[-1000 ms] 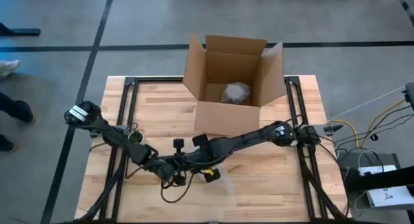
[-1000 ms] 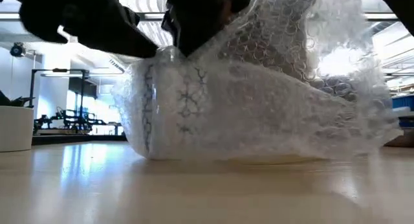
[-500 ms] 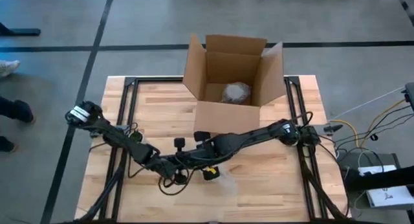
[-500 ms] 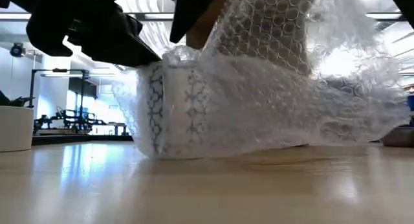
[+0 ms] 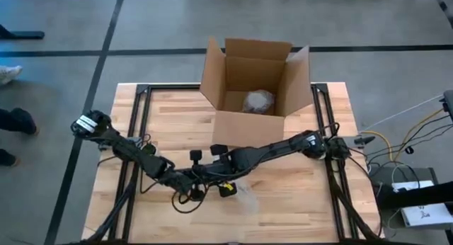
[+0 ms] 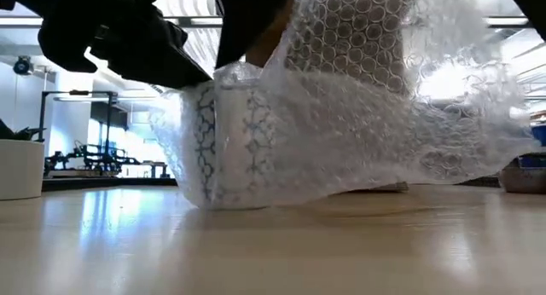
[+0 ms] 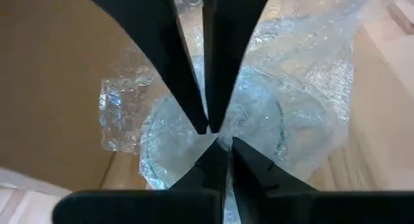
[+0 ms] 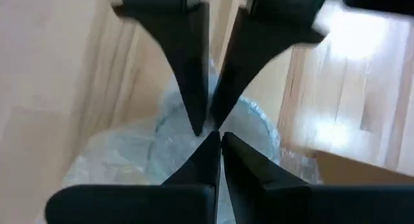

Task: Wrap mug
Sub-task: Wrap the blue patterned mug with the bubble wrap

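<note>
A mug [image 6: 243, 146] with a blue pattern stands upright inside a sheet of clear bubble wrap [image 6: 367, 116], near the table's front middle [image 5: 244, 197]. Its base on the picture's left rests on the wood; loose wrap reaches up to the right. My left gripper [image 7: 223, 147] and my right gripper [image 8: 218, 138] meet tip to tip above the mug, both shut on the wrap. In each wrist view the mug's round rim [image 7: 272, 130] shows through the film below the fingers. My left gripper pinches a gathered bit of the bubble wrap [image 7: 215, 138] between its fingertips, just over the mug's rim, slanting down from the table's left. My right gripper pinches the same bunch of wrap [image 8: 213, 134] between its fingertips, slanting down from the table's right, its tips against the left gripper's.
An open cardboard box [image 5: 212, 75] stands at the back middle of the table with a bubble-wrapped bundle [image 5: 258, 101] inside. A loose tail of wrap [image 6: 478, 150] trails off beside the mug. Bare wood lies to the front left and right.
The wrapped mug still stands on its base, while the wrap's tail on the low view's right has risen off the wood. The wrap above the mug is drawn up higher by both shut grippers.
</note>
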`<state>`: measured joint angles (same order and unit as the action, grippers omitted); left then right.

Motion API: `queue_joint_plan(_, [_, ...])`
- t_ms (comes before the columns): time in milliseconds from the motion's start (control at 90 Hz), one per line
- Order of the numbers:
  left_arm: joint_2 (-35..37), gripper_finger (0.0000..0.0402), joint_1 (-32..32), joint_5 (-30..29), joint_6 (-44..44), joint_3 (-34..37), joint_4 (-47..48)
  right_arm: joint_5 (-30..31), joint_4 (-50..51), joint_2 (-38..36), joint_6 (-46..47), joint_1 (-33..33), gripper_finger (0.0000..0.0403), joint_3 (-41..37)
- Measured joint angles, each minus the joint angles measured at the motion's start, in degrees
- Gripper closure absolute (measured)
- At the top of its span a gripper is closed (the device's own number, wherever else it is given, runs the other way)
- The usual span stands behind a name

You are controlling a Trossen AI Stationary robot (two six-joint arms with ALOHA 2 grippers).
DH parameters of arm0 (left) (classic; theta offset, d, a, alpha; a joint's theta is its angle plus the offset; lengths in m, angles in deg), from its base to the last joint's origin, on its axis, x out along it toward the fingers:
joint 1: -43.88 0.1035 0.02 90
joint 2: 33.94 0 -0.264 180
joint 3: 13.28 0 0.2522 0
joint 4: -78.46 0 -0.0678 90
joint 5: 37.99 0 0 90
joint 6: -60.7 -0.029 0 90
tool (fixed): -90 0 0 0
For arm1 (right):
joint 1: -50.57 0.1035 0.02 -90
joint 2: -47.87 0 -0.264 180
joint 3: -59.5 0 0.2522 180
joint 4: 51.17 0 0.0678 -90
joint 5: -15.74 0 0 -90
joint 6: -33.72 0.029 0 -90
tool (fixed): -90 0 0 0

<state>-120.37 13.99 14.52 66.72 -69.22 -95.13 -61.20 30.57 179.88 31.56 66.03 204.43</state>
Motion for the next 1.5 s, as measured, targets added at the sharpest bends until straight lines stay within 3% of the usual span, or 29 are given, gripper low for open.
queue_joint_plan(411, [5.08, 0.0333, -0.07, -0.13, -0.57, 0.03, 1.46, -0.02, -2.17, 0.33, 2.12, -0.31, 0.0403, -7.71])
queue_joint_plan(544, [9.4, 0.0312, -0.22, -0.31, -0.85, 0.03, 8.87, -0.23, -4.62, 0.33, 1.05, -0.24, 0.0403, -9.86])
queue_joint_plan(722, [13.85, 0.0289, 0.63, -0.83, 8.67, 4.26, 16.42, -3.99, -10.55, 0.23, -2.45, -0.51, 0.0403, -13.33])
queue_joint_plan(844, [14.13, 0.028, 0.45, 0.61, 14.21, 10.08, 10.56, -9.38, -15.0, 0.08, -4.61, -1.0, 0.0403, -15.49])
queue_joint_plan(1078, [6.07, 0.0287, -0.56, 8.59, 16.5, 17.91, -14.61, -12.77, -12.16, 0.34, -4.96, -1.48, 0.0403, -13.66])
queue_joint_plan(1211, [-1.64, 0.0297, -1.27, 9.61, 13.52, 16.35, -23.3, -20.57, -8.97, 0.46, -6.03, -1.95, 0.0403, -12.34])
queue_joint_plan(1356, [-8.35, 0.0302, -1.66, 9.75, 10.09, 9.69, -24.55, -28.82, -5.69, 0.55, -7.36, -2.14, 0.0403, -11.64])
queue_joint_plan(1500, [-10.41, 0.0298, -1.69, 9.81, 6.49, 5.39, -23.01, -29.43, -4.45, 0.61, -7.89, -1.35, 0.0403, -10.48])
